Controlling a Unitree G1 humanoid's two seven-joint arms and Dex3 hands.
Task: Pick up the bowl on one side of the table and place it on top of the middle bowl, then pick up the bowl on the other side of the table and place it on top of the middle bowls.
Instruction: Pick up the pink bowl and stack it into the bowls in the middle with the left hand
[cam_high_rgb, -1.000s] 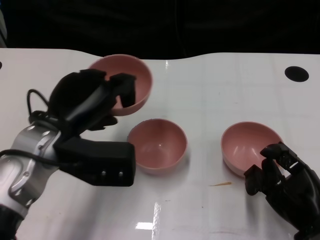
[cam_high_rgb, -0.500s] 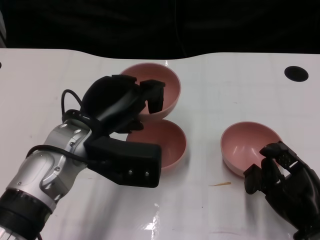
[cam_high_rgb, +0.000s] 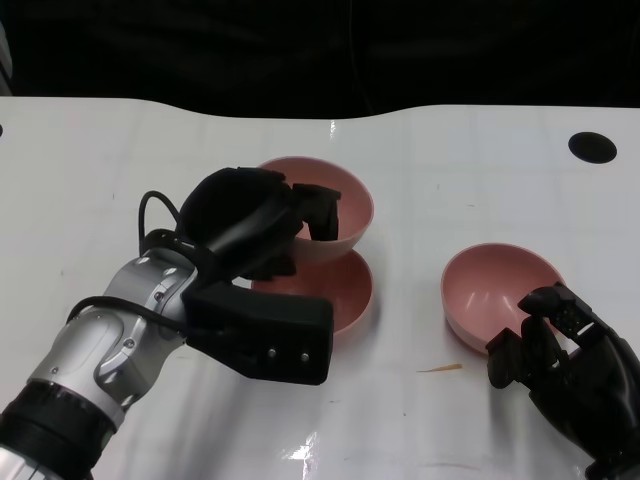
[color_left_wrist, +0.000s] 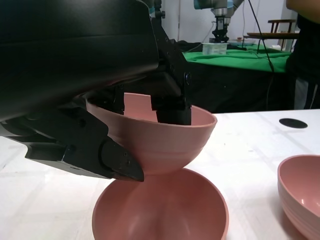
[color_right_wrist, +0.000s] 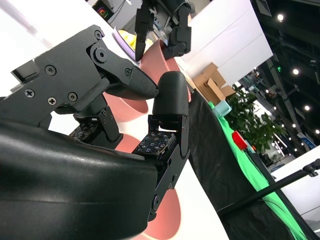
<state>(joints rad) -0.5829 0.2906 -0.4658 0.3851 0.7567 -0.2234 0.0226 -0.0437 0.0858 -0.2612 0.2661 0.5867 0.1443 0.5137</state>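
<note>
My left hand grips a pink bowl by its rim, with fingers inside it, and holds it just above the middle pink bowl. In the left wrist view the held bowl hangs right over the middle bowl, its base at the lower rim. A third pink bowl sits on the table at the right. My right hand rests beside that bowl's near edge with its fingers curled and nothing in them; its fingers show close in the right wrist view.
The white table has a black round hole at the far right. A small yellow scrap lies in front of the right bowl. Dark space lies beyond the far edge. A person stands beside the table in the left wrist view.
My left hand has carried its bowl from the far left across to the right and down, until it hangs over the middle bowl. The right hand and right bowl have not moved.
</note>
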